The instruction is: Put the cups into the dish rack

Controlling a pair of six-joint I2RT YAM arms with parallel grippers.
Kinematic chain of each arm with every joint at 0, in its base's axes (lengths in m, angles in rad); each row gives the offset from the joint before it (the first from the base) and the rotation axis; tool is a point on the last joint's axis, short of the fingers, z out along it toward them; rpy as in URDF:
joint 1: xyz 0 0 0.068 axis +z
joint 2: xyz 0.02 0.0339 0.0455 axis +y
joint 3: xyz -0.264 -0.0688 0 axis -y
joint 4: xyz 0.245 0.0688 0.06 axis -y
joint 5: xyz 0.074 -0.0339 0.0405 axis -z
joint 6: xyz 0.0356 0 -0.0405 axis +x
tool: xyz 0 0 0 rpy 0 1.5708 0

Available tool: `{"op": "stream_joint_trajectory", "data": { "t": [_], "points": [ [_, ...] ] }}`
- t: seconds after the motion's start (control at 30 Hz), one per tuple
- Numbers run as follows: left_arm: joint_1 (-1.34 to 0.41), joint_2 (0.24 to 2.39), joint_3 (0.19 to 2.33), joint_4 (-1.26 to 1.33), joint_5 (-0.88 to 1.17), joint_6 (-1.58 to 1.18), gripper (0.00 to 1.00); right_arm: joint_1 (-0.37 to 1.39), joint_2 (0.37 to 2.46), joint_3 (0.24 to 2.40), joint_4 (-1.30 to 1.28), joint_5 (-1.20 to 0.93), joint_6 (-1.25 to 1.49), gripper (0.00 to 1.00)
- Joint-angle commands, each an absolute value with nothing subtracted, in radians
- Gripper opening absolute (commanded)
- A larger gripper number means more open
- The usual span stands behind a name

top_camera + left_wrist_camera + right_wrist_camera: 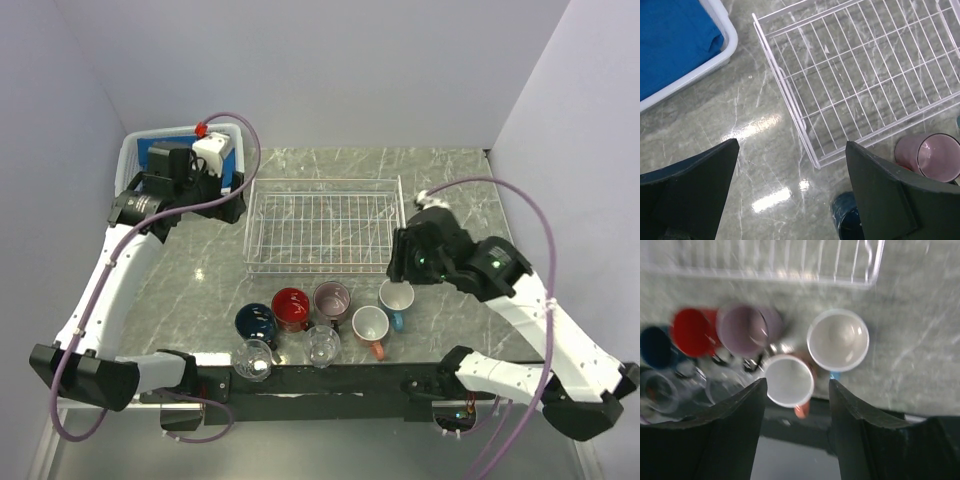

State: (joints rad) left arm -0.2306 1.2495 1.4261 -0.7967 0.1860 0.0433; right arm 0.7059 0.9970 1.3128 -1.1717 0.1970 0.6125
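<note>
Top view: the left gripper (200,188) hangs above the table between the white basket (133,150) and the left end of the dish rack (325,268). Its opening cannot be judged from here. The right gripper (402,262) hangs at the rack's near right corner, over the light-blue mug (397,296). All seven cups stand on the table just in front of the rack: navy mug (256,321), red mug (291,308), mauve mug (331,298), salmon mug, light-blue mug, and two glasses (252,358) nearest the arm bases.

Left wrist view: the fingers (695,190) stand wide apart, holding and touching nothing. Below them lies the rack's corner. The navy mug is partly hidden behind one finger. A blue cloth (675,40) lies in the basket.

Right wrist view, blurred: the fingers (737,425) are parted and grip nothing. The salmon mug's white mouth shows in the gap below them.
</note>
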Motion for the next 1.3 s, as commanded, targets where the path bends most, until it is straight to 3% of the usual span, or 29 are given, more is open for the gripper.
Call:
{"op": "stream_joint_trajectory", "data": {
  "t": [0.0,0.43,0.83,1.27],
  "points": [
    [-0.271,1.195,1.425,-0.796,0.152,0.069,0.95,0.761,1.011,1.252,-1.287,0.176,0.614,0.59],
    [-0.291,1.154,1.352,-0.793,0.144,0.052,0.95,0.776,1.054,1.022,-1.037,0.16,0.67,0.56],
    [-0.293,1.097,1.247,-0.765,0.13,0.075,0.96,0.787,1.258,1.068,-0.936,0.238,0.652,0.54],
    [-0.293,1.078,1.233,-0.75,0.13,0.04,0.96,0.793,1.197,0.859,-0.838,0.248,0.703,0.48]
  ]
}}
